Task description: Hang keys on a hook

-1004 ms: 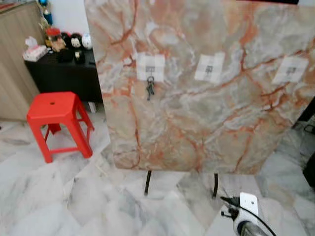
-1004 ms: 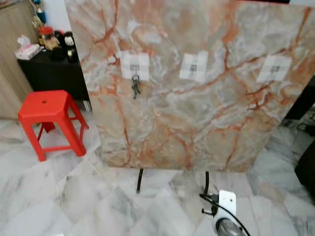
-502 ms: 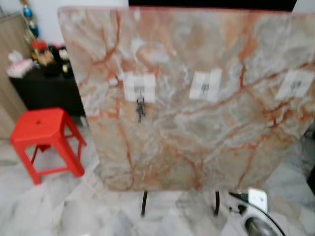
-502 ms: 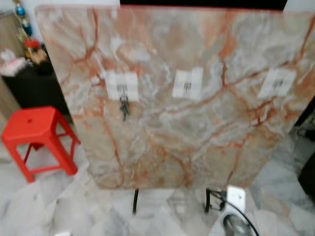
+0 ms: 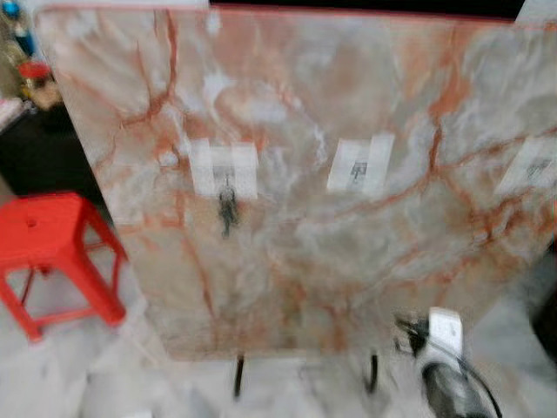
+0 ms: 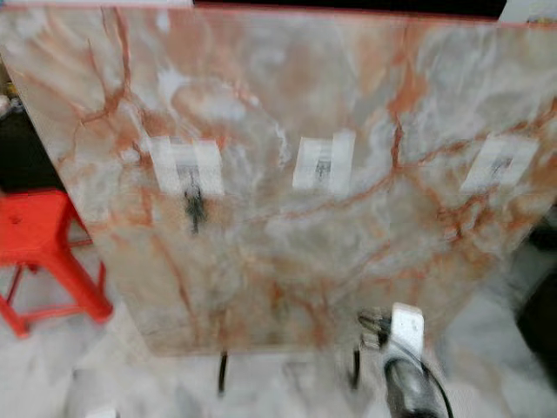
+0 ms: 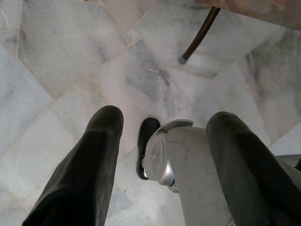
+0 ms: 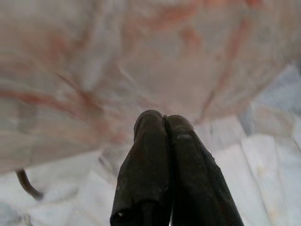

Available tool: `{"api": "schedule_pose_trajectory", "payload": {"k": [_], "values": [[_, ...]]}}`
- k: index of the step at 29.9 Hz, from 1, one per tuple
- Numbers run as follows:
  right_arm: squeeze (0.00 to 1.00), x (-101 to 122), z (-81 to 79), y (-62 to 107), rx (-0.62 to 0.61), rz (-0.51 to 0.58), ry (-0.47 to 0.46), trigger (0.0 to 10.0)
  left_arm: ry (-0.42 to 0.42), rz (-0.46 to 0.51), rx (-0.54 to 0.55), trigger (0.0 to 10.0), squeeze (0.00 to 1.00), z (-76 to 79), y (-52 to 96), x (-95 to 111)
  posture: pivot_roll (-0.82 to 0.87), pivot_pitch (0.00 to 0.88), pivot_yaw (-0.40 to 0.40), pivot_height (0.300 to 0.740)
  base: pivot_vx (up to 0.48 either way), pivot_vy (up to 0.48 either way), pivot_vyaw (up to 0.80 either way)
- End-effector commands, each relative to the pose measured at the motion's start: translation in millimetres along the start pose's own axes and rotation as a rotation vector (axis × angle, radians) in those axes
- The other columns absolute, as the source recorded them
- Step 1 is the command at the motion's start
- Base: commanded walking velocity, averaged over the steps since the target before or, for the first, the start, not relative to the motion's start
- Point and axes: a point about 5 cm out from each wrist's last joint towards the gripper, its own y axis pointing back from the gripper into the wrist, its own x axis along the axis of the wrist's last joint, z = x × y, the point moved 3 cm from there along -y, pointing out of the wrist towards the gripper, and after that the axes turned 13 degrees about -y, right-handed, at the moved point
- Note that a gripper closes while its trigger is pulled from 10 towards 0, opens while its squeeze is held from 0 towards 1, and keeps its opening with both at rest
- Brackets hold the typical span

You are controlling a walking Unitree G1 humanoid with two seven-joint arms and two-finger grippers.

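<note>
A bunch of dark keys [image 5: 227, 210] hangs from the left hook pad [image 5: 224, 169] on an upright marble board [image 5: 305, 261]. Two more white hook pads, the middle one [image 5: 359, 165] and the right one [image 5: 535, 165], carry nothing. My right arm [image 5: 446, 370] is low in front of the board's lower right part; in the right wrist view the right gripper [image 8: 163, 117] is shut with nothing between its fingers. The left gripper [image 7: 167, 117] hangs open above the floor. A small key-like metal thing [image 7: 161, 74] lies on the tiles near a stand leg [image 7: 201, 33].
A red plastic stool [image 5: 43, 244] stands left of the board, with a dark cabinet [image 5: 35, 148] behind it. The board rests on thin black legs [image 5: 238, 376] over a marble tile floor [image 7: 56, 42]. My own silver leg [image 7: 178, 160] is below the left gripper.
The camera has moved closer and turned right, so the board looks larger and the stool slid left. The right arm has come up a little. The keys still hang on the left hook.
</note>
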Motion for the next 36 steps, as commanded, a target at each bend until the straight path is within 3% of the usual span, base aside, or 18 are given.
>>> {"api": "schedule_pose_trajectory", "payload": {"k": [1, 7, 8, 13, 19, 30, 34, 36], "values": [[0.0, 22.9, -2.7, -2.7, 0.008, 0.092, -0.001, 10.0, -0.002, -0.021, -0.004, 10.0, 0.0, 0.7, 0.5, -3.6, 0.02, 0.0, -0.081, 0.74, 0.0, 0.0, 0.0], [0.0, 68.0, -14.2, -4.9, 0.02, 0.27, 0.001, 10.0, -0.009, -0.019, -0.009, 10.0, 0.0, 0.7, -0.3, -1.8, 0.01, 0.0, -0.079, 0.74, 0.0, -0.216, 0.0], [0.0, 79.7, -18.6, -4.4, 0.025, 0.318, 0.036, 10.0, -0.008, -0.018, -0.009, 10.0, 0.0, 0.7, -0.4, -1.4, 0.01, 0.0, -0.08, 0.74, 0.0, -0.259, 0.0], [0.0, 97.7, -28.5, -1.9, 0.027, 0.409, 0.094, 10.0, -0.008, -0.015, -0.011, 10.0, 0.0, 0.7, -0.8, -0.1, 0.01, 0.0, -0.082, 0.74, 0.0, -0.259, 0.0], [0.0, 111.9, -33.0, 3.4, -0.029, 0.513, 0.069, 10.0, -0.006, -0.013, -0.009, 10.0, 0.0, 0.3, -1.0, 0.4, 0.01, 0.0, -0.084, 0.74, 0.0, -0.26, 0.0], [0.0, 106.9, -33.1, 11.7, -0.064, 0.572, 0.046, 10.0, 0.001, -0.015, -0.007, 10.0, 0.0, -0.3, -0.4, -1.1, 0.01, 0.0, -0.086, 0.74, 0.0, -0.094, 0.0], [0.0, 115.7, -32.8, 14.7, -0.071, 0.611, 0.046, 10.0, 0.0, -0.016, -0.009, 10.0, 0.0, -0.1, -0.2, -1.5, 0.01, 0.0, -0.085, 0.74, 0.0, 0.0, 0.0], [0.0, 138.1, -36.0, 20.0, -0.076, 0.69, 0.05, 10.0, -0.004, -0.017, -0.013, 10.0, 0.0, 0.3, -0.1, -1.9, 0.01, 0.0, -0.085, 0.74, 0.0, 0.0, 0.0]]}}
